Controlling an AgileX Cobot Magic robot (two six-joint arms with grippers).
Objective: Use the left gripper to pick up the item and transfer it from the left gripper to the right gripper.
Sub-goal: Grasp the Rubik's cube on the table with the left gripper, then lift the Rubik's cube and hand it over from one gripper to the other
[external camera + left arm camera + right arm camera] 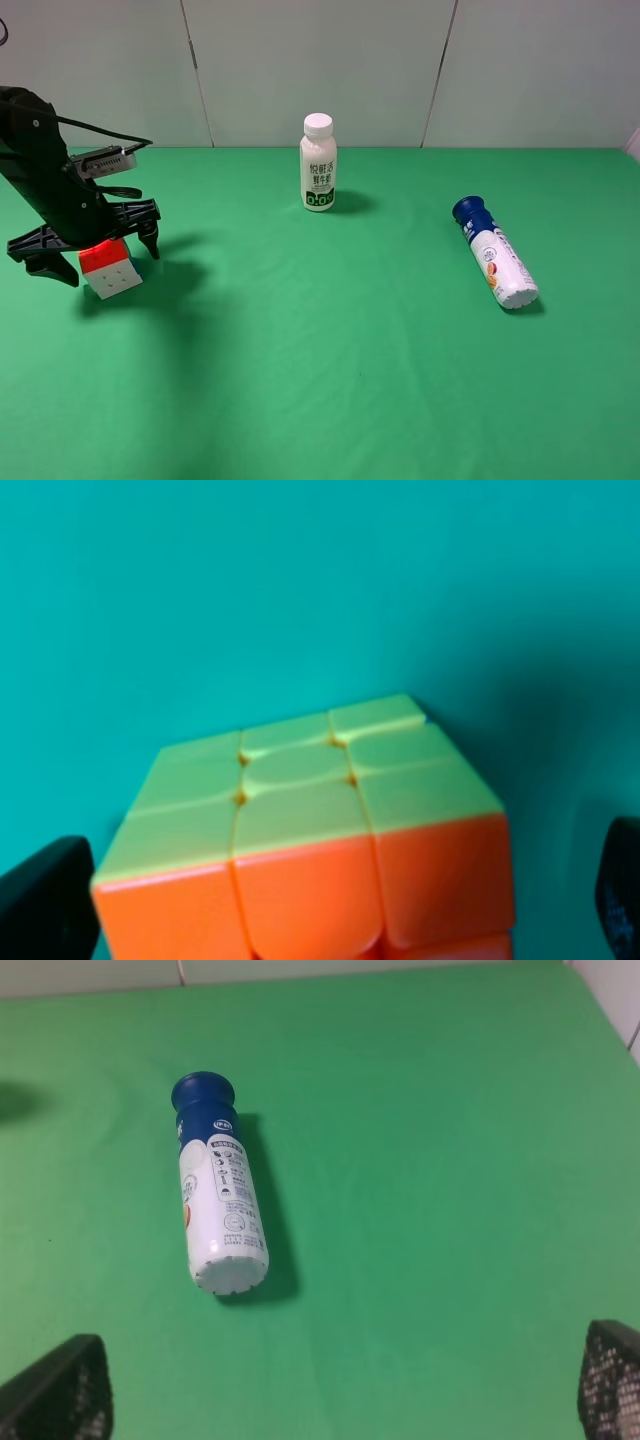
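At the left side of the green table [330, 360], the cube [115, 278] rests on the surface, well apart from the other objects. In the high view its upper face reads orange-red and its front face white.

The left gripper [105, 262] hangs directly over the cube with its jaws spread; one finger stands on each side of the cube. In the left wrist view the cube [300, 850] fills the gap of the left gripper [330, 890]. One finger [45, 895] lies just beside the cube edge; contact cannot be confirmed. The other finger [622, 880] stands clear of it. The cube is not clamped.

The right gripper [336, 1385] appears only in the right wrist view. Its two fingertips sit at opposite corners of that picture, spread wide, with nothing between them. It looks down on the tube [218, 1210].

A bottle [318, 163] stands upright at the rear centre of the table. The tube [495, 253] lies on its side at the right, blue cap toward the rear wall.
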